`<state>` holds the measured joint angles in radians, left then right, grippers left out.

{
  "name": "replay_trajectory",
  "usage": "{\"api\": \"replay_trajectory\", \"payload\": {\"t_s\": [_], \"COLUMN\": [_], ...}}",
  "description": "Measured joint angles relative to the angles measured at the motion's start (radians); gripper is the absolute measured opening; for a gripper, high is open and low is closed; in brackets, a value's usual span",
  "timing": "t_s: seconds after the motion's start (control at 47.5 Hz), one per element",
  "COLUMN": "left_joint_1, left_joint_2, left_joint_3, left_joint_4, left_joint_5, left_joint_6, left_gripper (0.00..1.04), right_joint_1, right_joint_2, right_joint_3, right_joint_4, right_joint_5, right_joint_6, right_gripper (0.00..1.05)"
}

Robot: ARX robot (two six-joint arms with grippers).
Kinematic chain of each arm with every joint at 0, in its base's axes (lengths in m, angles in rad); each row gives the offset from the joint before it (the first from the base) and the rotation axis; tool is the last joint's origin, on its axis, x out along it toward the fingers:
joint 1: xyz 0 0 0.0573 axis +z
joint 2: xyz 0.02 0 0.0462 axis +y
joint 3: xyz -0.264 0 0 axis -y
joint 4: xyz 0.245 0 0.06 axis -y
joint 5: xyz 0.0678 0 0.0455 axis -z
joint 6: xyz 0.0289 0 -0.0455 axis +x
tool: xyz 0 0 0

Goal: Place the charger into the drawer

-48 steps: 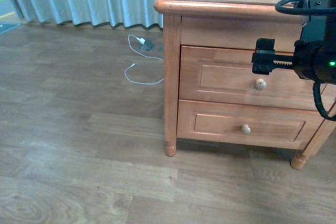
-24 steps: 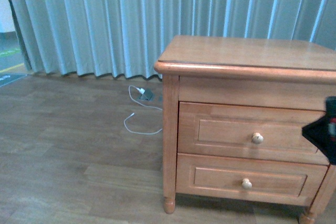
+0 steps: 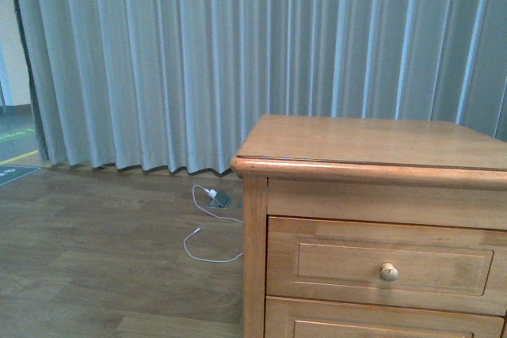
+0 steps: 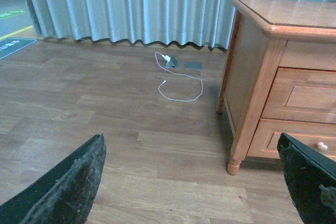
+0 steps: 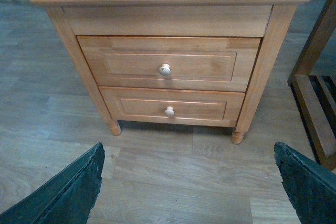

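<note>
The charger is on the floor by the curtain. The drawer is the upper one of the honey-brown cabinet, and it is shut, with its round pale knob showing. The cabinet top is bare. Neither arm shows in the front view. My left gripper hangs open over the wooden floor, left of the cabinet's front leg, with nothing between its fingers. My right gripper is open too, above the floor and facing the drawer from some way back.
The charger's thin white cable with its small white plug lies on the floor by the grey curtain. The lower drawer is shut. A dark wooden frame stands to the cabinet's right.
The front view has swung upward: the cabinet sits lower in the picture and the curtain fills the top. The right arm that was in front of the upper drawer has left that view.
</note>
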<state>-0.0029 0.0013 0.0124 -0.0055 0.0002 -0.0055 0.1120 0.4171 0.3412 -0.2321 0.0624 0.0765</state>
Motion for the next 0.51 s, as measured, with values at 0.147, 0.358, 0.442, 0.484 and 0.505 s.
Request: {"api": "replay_trajectory", "payload": {"t_s": [0.147, 0.358, 0.442, 0.484, 0.505], "left_joint_1": [0.000, 0.000, 0.000, 0.000, 0.000], "left_joint_2": [0.000, 0.000, 0.000, 0.000, 0.000], "left_joint_3": [0.000, 0.000, 0.000, 0.000, 0.000], "left_joint_4": [0.000, 0.000, 0.000, 0.000, 0.000], "left_joint_5": [0.000, 0.000, 0.000, 0.000, 0.000], "left_joint_6": [0.000, 0.000, 0.001, 0.000, 0.001], "left_gripper": [0.99, 0.99, 0.99, 0.99, 0.99], "right_joint_1": [0.002, -0.106, -0.108, -0.108, -0.108], "right_joint_2": [-0.014, -0.127, -0.145, -0.154, -0.158], "right_joint_3": [-0.036, -0.182, -0.209, -0.222, -0.227], "right_joint_4": [0.075, 0.369, 0.370, 0.370, 0.370], "right_joint_5": [0.026, -0.052, -0.060, -0.061, -0.061], "right_joint_6": [-0.015, -0.060, -0.066, -0.069, -0.069], "right_gripper": [0.93, 0.59, 0.45, 0.37, 0.34]}}
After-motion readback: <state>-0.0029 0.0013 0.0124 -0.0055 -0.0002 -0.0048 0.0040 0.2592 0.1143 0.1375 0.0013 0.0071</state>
